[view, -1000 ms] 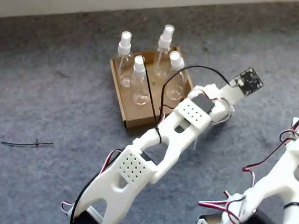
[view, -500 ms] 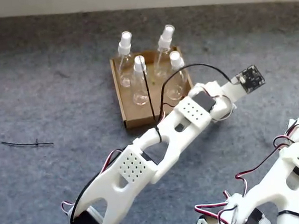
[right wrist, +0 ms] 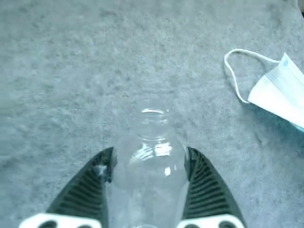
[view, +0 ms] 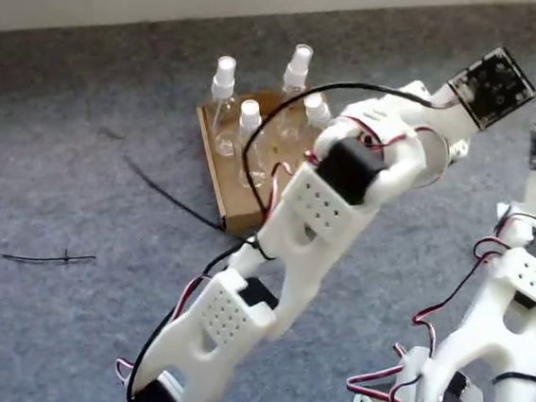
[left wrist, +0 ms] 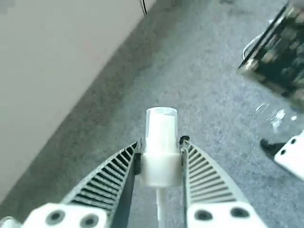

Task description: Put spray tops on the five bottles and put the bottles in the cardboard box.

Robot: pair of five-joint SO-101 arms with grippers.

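High view: left arm [view: 316, 206] has lifted, jaws clamping spray top [left wrist: 160, 147].

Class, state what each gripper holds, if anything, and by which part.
The left gripper clamps a spray top at its wide collar. The right gripper grips a topless bottle around its body, below the neck.

Capped bottles [view: 226, 131] [view: 300, 60] [view: 250, 155] [view: 316, 109]: we count four.
Uncapped bottle [right wrist: 152, 159]: we count one.
Bottles in all: we make it five.
Loose spray top [left wrist: 161, 147]: we see one.
Spray tops in all: we count five, four of them on bottles.
Cardboard box [view: 213, 173]: we see one.
Arms: we count two, the left arm [view: 307, 216] and the right arm [view: 515, 301].
Face mask [right wrist: 280, 90]: we see one.
Thin black strand [view: 50, 257] on the table: we see one.
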